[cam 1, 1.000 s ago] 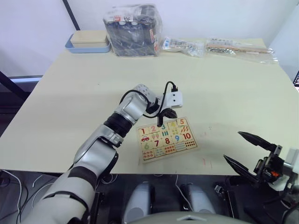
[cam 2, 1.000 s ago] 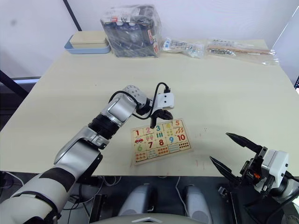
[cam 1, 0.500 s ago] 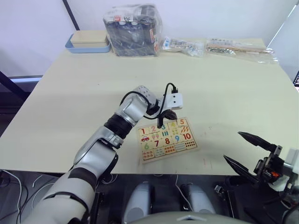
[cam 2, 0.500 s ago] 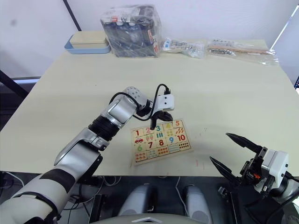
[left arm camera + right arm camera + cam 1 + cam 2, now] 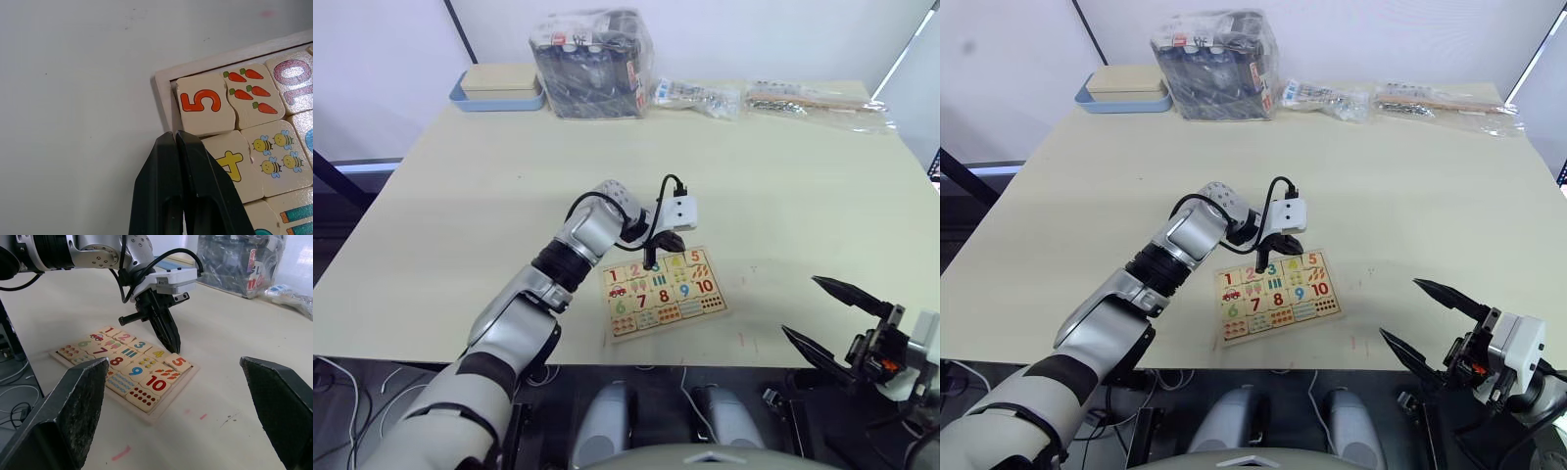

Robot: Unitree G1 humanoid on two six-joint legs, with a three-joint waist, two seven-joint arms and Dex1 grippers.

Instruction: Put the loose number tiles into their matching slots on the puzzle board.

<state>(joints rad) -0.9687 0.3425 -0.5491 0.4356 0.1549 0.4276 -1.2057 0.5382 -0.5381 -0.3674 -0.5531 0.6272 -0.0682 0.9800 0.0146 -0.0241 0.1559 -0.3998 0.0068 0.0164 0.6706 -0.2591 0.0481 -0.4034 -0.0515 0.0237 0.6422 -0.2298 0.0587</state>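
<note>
Centre frame: left gripper (image 5: 175, 134), fingers pressed together, tip at the puzzle board (image 5: 662, 293) top edge beside tile 4 (image 5: 234, 164); right gripper (image 5: 830, 315), lower right, spread apart.

A pale cream counter (image 5: 783, 186) spreads out on every side of the left hand (image 5: 651, 262), its surface matte and evenly lit. Beyond the counter's far edge, well away from that hand, stands a plain white wall (image 5: 734, 29) crossed by a dark slanted bar (image 5: 463, 29). Below the near edge the dim floor (image 5: 342, 387) carries loose cables (image 5: 357, 392).
</note>
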